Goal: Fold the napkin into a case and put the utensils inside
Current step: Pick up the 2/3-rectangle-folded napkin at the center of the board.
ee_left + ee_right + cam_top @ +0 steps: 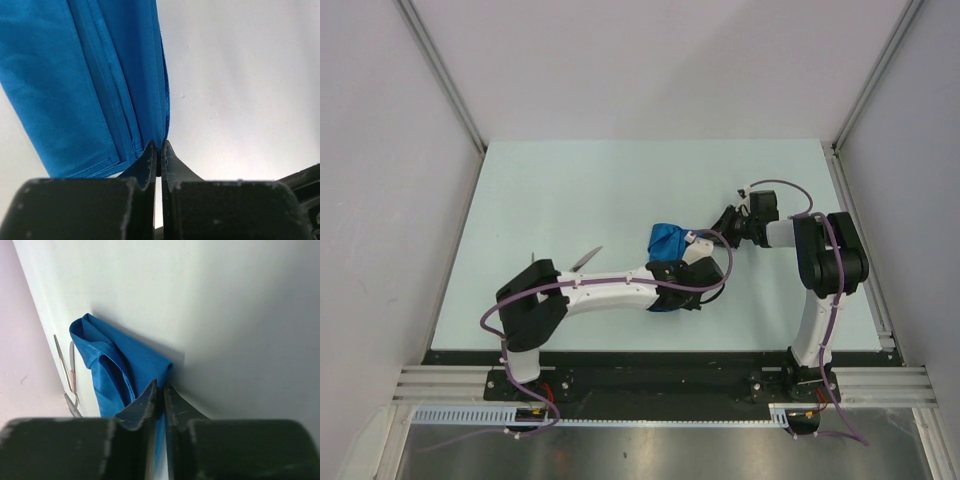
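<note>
The left fingers (670, 266) and right fingers (722, 226) meet the bunched napkin (667, 240) from its 6 and 3 o'clock sides on the desk (570, 190), with the utensils (586, 257) apart at its 9 o'clock. The left wrist view shows its fingers clenched on a hemmed edge, layers running toward 11 o'clock; that edge is best kept taut. The right wrist view shows the same pinch on a corner, so both arms should travel together and lay the fold flat.

no readable text, labels, numbers or signs anywhere
</note>
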`<state>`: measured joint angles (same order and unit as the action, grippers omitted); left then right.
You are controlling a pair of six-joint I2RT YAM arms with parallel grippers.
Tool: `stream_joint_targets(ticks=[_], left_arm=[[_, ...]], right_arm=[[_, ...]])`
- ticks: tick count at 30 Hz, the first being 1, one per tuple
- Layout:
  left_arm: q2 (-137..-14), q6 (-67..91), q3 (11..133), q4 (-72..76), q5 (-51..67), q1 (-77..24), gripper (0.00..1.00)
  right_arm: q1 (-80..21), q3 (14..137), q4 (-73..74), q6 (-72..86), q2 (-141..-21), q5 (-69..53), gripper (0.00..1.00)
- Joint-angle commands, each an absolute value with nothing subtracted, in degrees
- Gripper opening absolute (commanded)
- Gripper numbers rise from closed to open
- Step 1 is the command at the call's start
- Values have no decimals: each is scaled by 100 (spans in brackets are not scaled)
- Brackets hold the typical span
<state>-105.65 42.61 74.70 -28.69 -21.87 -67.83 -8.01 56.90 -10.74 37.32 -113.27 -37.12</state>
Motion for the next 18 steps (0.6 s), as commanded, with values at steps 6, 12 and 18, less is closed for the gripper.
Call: stream_joint_targets(ticks=[6,12,18], left_arm=[[-10573,4201,7234,-2233,-1399,-6741,0],[-10442,3999,6874,-1820,-1082,-6715,32],[-9740,3718,6548,-1415,-651,-6443,51]], right_arm=[[-756,5888,-949,3612,-11303,-3498,0],[-826,5880,-835,3639,-11241,-3454,0],[-897,5889,-651,3560,-11075,-3217,0]])
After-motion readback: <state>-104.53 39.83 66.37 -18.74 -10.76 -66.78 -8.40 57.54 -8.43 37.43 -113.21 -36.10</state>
